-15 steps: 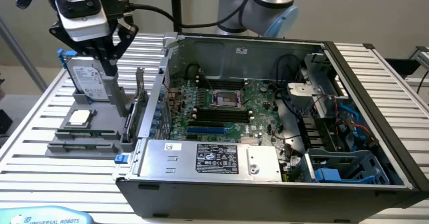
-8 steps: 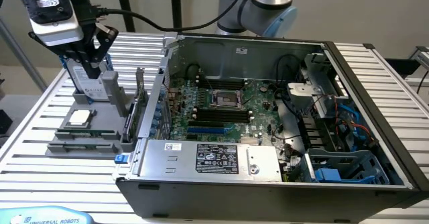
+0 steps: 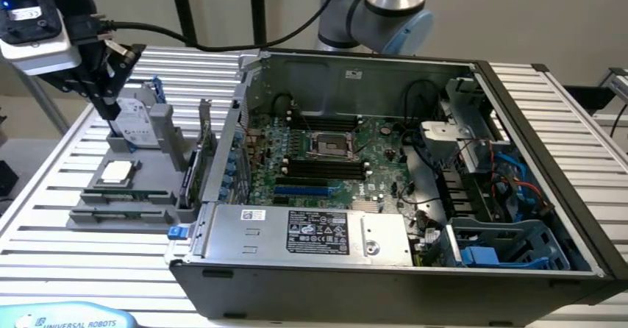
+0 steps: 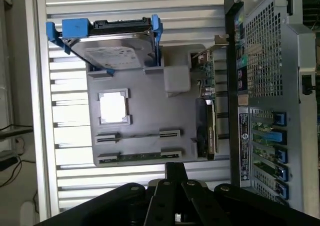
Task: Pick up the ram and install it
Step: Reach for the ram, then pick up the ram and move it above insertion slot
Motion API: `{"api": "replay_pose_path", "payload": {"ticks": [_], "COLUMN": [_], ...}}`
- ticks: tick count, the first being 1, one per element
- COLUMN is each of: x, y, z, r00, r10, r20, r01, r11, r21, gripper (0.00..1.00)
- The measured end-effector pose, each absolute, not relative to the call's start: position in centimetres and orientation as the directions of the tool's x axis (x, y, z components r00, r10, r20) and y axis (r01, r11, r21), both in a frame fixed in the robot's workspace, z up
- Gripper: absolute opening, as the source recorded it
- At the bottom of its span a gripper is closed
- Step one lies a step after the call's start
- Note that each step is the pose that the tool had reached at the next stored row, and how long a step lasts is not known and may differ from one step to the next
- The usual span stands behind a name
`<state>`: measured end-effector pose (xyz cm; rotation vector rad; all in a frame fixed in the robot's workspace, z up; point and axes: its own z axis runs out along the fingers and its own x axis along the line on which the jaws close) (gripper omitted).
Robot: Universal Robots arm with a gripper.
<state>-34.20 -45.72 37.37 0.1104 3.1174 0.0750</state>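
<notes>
The ram (image 4: 137, 156) is a slim green stick lying on edge in the grey holder (image 4: 145, 93), in the clip row farthest from the hard drive. My gripper (image 3: 106, 111) hangs at the exterior view's upper left, above the holder (image 3: 118, 218) and away from the hard drive (image 3: 135, 126). Its dark fingers (image 4: 175, 172) come together in one tip and look shut with nothing held. They sit off the holder's edge beside the ram. The motherboard's black slots (image 3: 316, 168) lie inside the open computer case (image 3: 393, 269).
On the holder also sit a blue-framed hard drive (image 4: 112, 55), a square silver processor (image 4: 113, 107) and an upright card (image 4: 207, 110) next to the case wall. The case's power supply (image 3: 304, 232), cables and blue drive cage (image 3: 501, 247) crowd its near and right sides. The table is slatted metal (image 3: 59, 262).
</notes>
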Motion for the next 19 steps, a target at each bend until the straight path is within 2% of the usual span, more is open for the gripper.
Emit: {"api": "replay_pose_path", "payload": {"ticks": [9, 19], "x": [-38.2, -38.3], "y": [-45.7, -45.7], "z": [36.5, 36.5], "r00": [-0.997, -0.997], "r10": [0.071, 0.071], "r20": [-0.02, -0.02], "r01": [0.07, 0.07], "r11": [0.996, 0.996], "r21": [0.049, 0.049], "gripper": [0.11, 0.11]}}
